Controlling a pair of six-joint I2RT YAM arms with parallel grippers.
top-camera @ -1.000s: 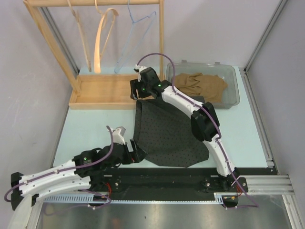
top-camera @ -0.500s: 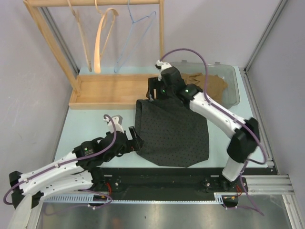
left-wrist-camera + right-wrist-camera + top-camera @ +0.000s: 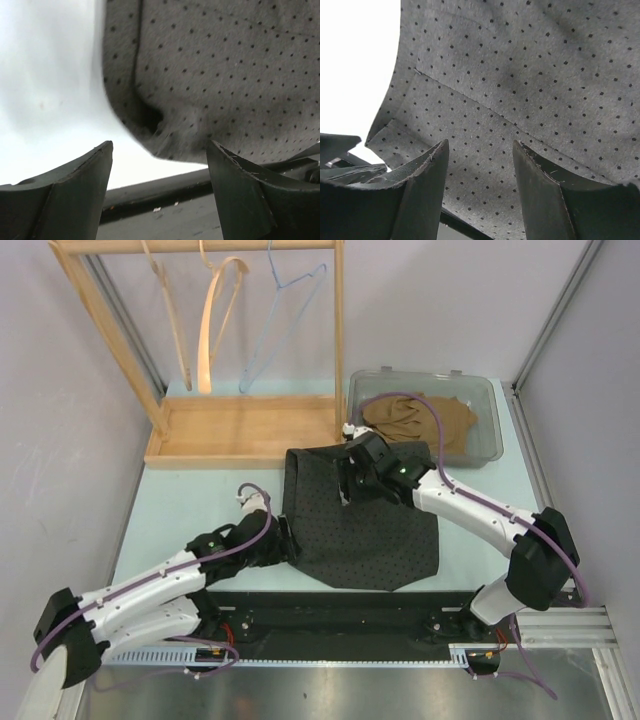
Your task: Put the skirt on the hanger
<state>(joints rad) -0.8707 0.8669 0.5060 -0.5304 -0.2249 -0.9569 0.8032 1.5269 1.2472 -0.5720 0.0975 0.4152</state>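
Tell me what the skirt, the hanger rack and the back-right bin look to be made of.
Skirt: soft matte fabric, dark grey with small black dots; it folds and shows stitched seams in the wrist views. Rack: pale bare wood, apparently unpainted, going by its colour. Bin: probably clear rigid plastic, since the tan cloth shows through its walls.

Your right gripper (image 3: 348,484) came back over the skirt (image 3: 390,540); your left gripper (image 3: 284,540) slid up to its edge, maybe touching.

Lab test cell: grey panel walls (image 3: 60,470), aluminium-profile frame (image 3: 560,622), pale bench (image 3: 190,510).
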